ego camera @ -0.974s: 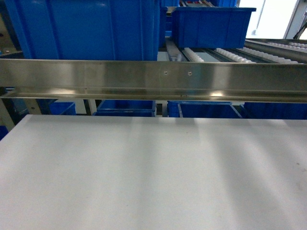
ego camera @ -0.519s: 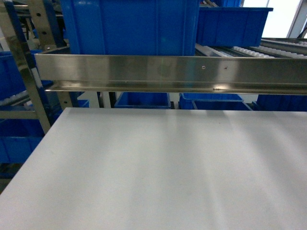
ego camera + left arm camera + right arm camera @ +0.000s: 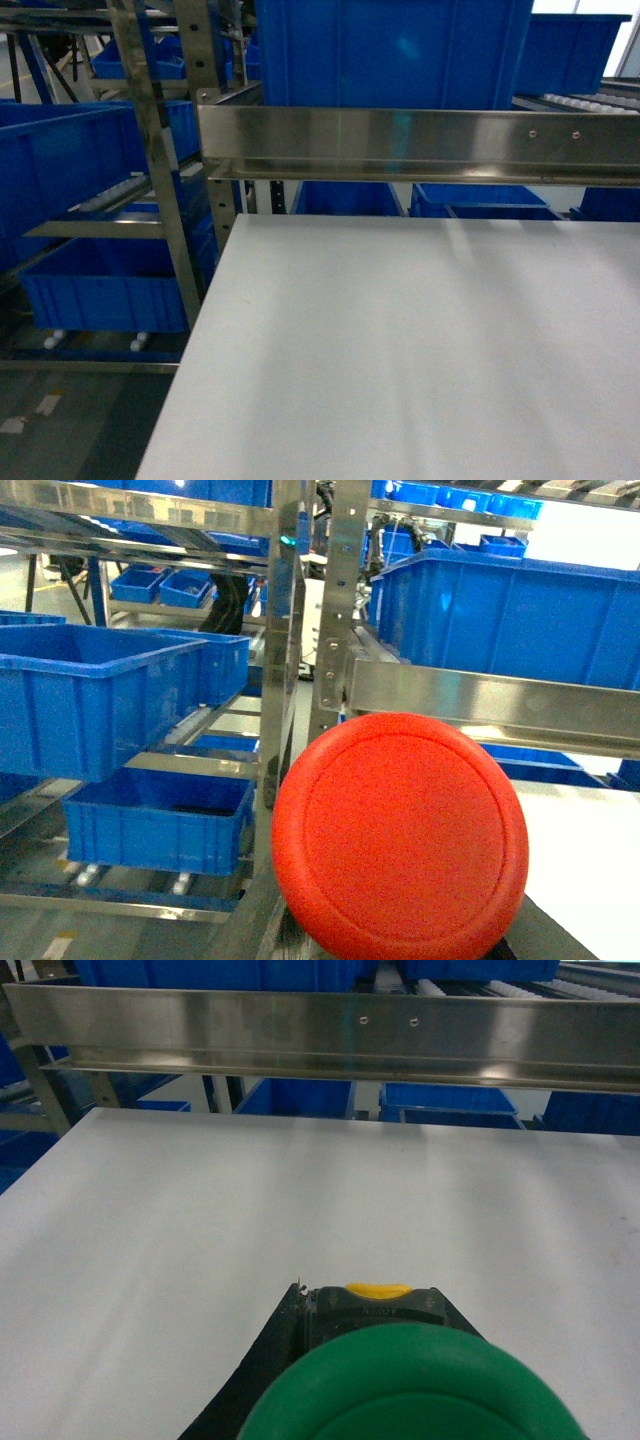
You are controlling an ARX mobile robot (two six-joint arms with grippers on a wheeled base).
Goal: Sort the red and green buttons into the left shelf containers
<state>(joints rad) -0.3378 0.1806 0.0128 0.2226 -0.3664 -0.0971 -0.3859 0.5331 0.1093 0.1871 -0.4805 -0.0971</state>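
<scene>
A red button (image 3: 400,840) fills the lower middle of the left wrist view, its round cap facing the camera. My left gripper (image 3: 400,942) is shut on it, with a dark edge of the gripper showing at the lower right. In the right wrist view a green button (image 3: 410,1390) with a black body and a yellow tab (image 3: 378,1290) sits in my right gripper (image 3: 385,1310), which is shut on it above the white table (image 3: 200,1220). Blue containers (image 3: 60,165) stand on the left shelf, also seen as blue containers (image 3: 90,700) from the left wrist. Neither gripper shows in the head view.
A steel rail (image 3: 420,145) runs across the table's far edge with blue bins (image 3: 390,50) behind and above it. The steel upright of the left rack (image 3: 160,170) stands beside the table's left edge (image 3: 200,330). A lower blue bin (image 3: 100,285) sits near the floor.
The head view has swung to the left: the rail and table have slid right, and the left rack with its blue containers has come into view.
</scene>
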